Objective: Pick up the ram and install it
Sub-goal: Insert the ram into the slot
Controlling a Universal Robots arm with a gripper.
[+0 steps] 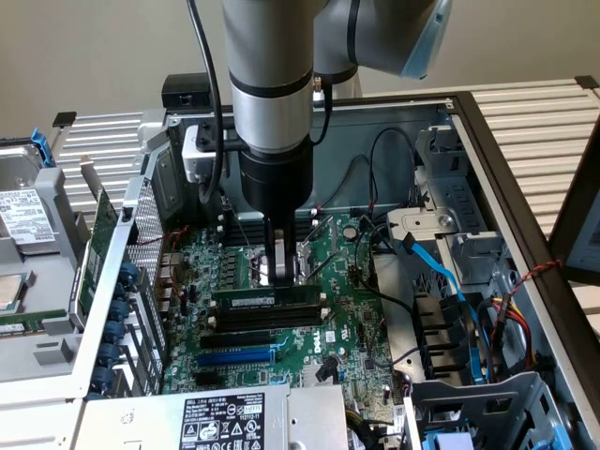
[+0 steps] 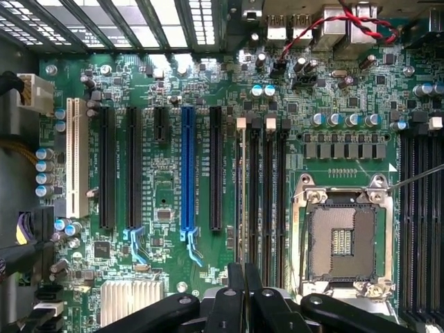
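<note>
Ram, exterior view: a long thin green stick with dark chips along its face and a pale label strip toward the exterior view's left end. It stands on edge and level, in line with the black memory slots of the motherboard. It sits between the CPU socket area and the blue expansion slot, and is about as long as the slots beside it. Whether it is fully seated cannot be told. The print on the strip is too small to read. A white label on the power supply carries dense print and certification marks (not legible either). The gripper comes straight down over the stick's middle with its two fingers pressed together. The tips are at the ram's top edge, touching or just above; cannot tell which.

Wrist view: the board is seen from straight above, with the blue expansion slot, the black memory slots and an open CPU socket just beside them. The white board lettering is unreadable. The gripper fingers meet along a thin seam, with the tips over the memory slots farther from the socket. The stick, edge-on here, cannot be told from the slot beneath.
</note>
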